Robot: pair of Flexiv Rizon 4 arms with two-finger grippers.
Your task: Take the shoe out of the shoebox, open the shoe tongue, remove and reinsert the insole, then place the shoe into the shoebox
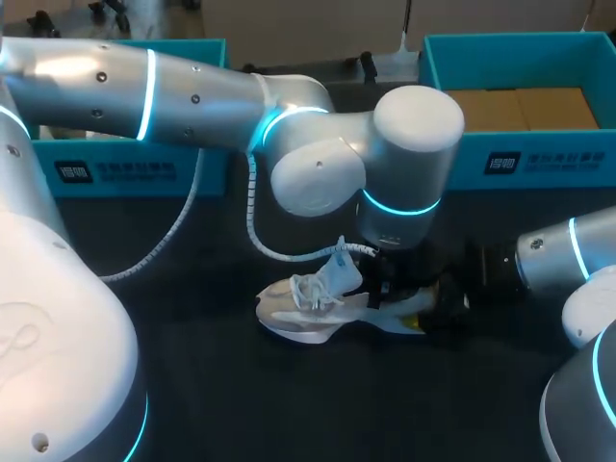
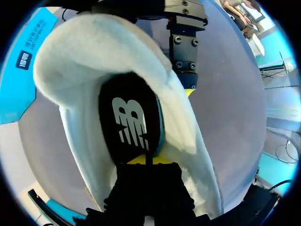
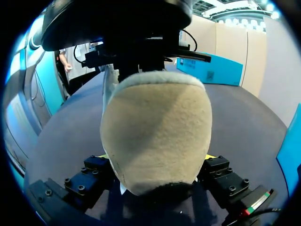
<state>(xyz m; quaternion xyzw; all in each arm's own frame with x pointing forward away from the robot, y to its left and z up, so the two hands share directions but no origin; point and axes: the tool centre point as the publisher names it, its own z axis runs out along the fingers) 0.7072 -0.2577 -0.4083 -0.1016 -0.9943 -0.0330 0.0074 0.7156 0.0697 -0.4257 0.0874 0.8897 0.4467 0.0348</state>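
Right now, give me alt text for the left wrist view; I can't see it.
The left gripper sits at the edge of the black insole inside the white shoe, seen from above its opening. The right gripper stands around the shoe's heel.

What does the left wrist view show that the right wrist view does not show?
Only the left wrist view looks into the shoe: the black insole lies inside, with the left gripper at its near end. Only the right wrist view shows the outside of the heel, beige, held from two sides by the right gripper. Both show the same shoe and the dark table under it.
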